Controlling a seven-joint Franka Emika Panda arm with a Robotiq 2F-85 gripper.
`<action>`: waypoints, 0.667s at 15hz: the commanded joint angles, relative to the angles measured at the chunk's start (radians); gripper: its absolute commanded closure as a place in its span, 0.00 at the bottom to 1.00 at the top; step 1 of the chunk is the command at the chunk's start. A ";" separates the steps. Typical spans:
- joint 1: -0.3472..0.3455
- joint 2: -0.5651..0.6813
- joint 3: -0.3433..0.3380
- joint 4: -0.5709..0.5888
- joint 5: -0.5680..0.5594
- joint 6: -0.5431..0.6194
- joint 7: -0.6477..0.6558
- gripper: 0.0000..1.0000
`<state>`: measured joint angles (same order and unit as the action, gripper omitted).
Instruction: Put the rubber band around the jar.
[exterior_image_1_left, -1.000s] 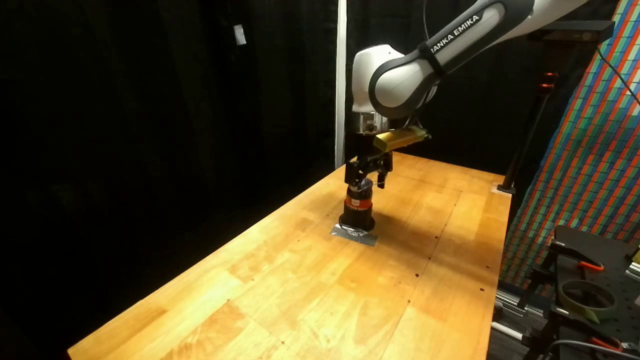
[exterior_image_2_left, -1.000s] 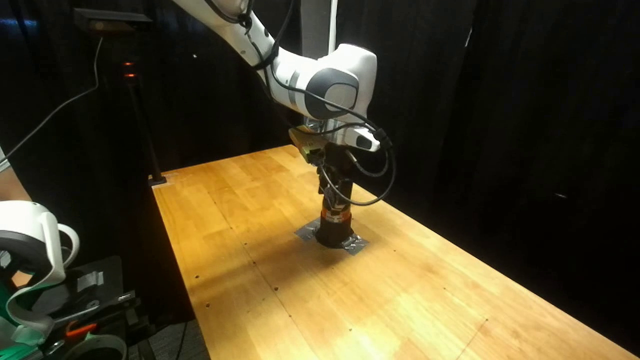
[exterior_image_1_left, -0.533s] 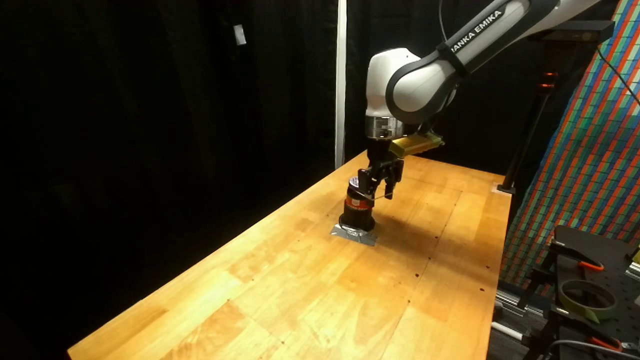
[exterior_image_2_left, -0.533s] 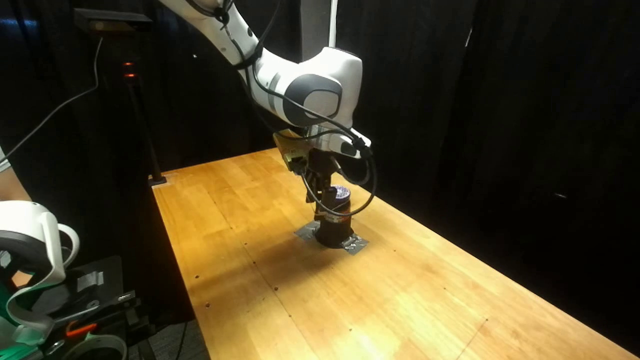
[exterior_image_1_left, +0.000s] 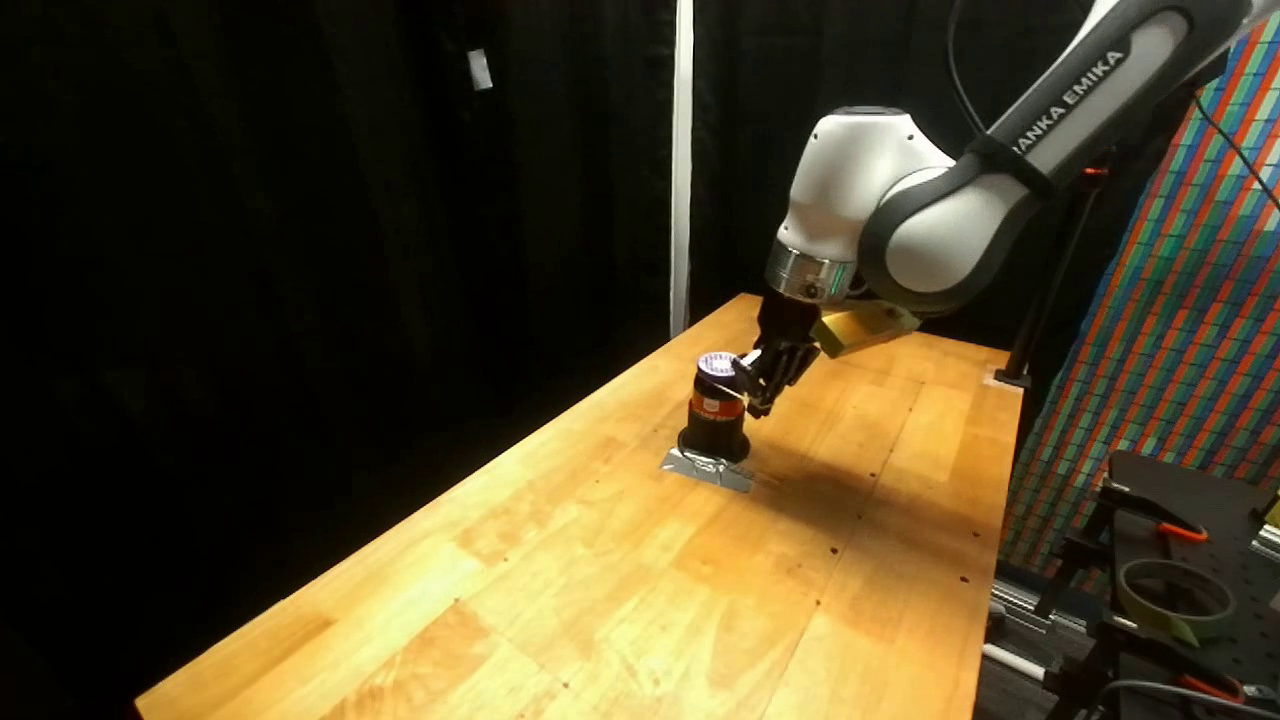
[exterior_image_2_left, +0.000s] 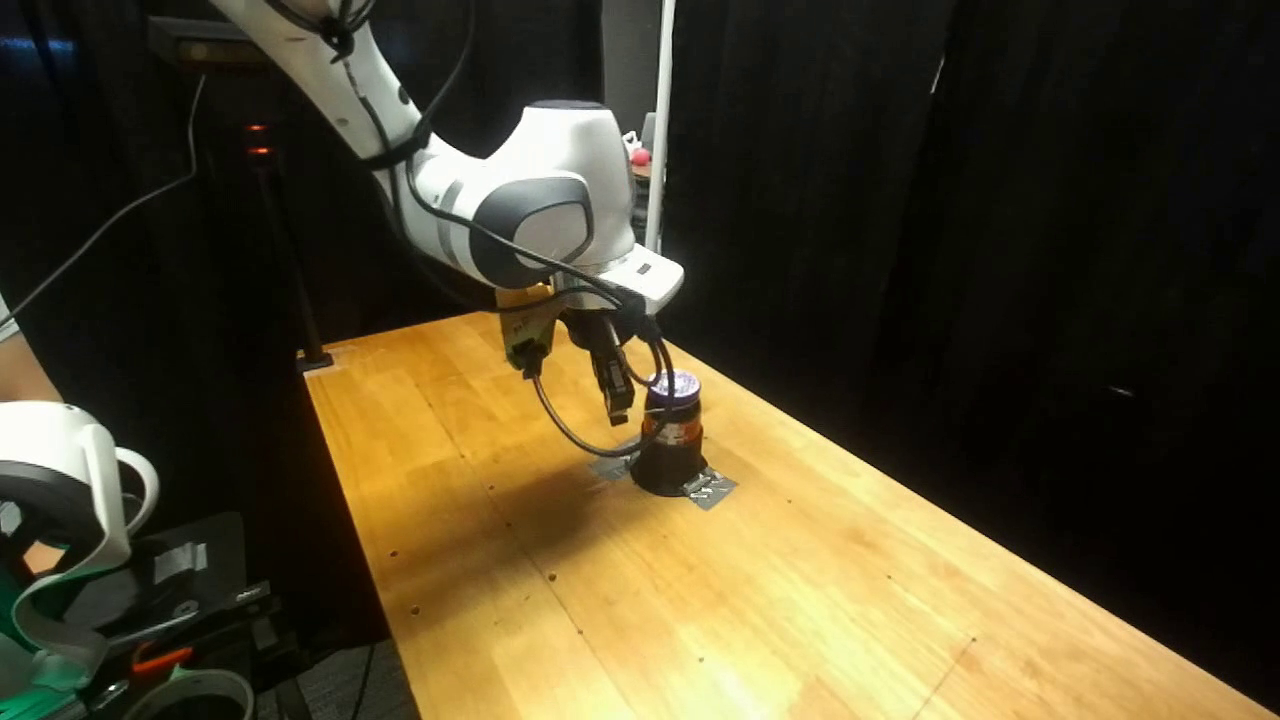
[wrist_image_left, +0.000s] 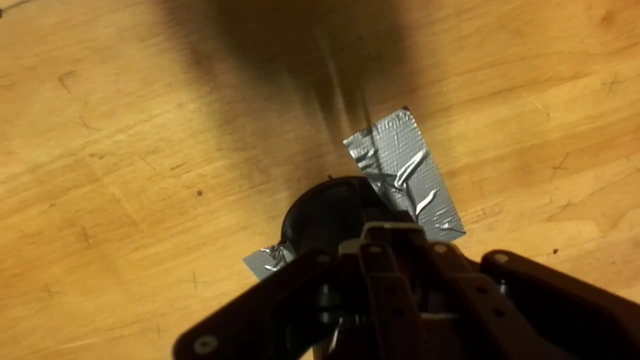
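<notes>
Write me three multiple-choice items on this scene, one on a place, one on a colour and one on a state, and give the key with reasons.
1. Where is the gripper?
A. Inside the jar
B. Beside the upper part of the jar
C. Underneath the jar

2. What is the main colour of the jar's label?
A. Green
B. Blue
C. Orange-red

3. How is the jar set?
A. Upright
B. Lying on its side
C. Held in mid-air

Key
1 B: both exterior views show the two next to each other.
2 C: that colour shows as a band across the dark jar in both exterior views.
3 A: its lid faces up and its sides run straight up and down.
</notes>
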<state>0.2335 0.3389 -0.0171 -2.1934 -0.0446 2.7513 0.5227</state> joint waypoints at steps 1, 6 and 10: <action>0.157 -0.071 -0.166 -0.154 -0.199 0.232 0.255 0.88; 0.451 0.025 -0.564 -0.102 -0.568 0.460 0.648 0.86; 0.728 0.141 -0.867 -0.062 -0.661 0.541 0.857 0.88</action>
<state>0.7742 0.3691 -0.6892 -2.3118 -0.6673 3.2101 1.2400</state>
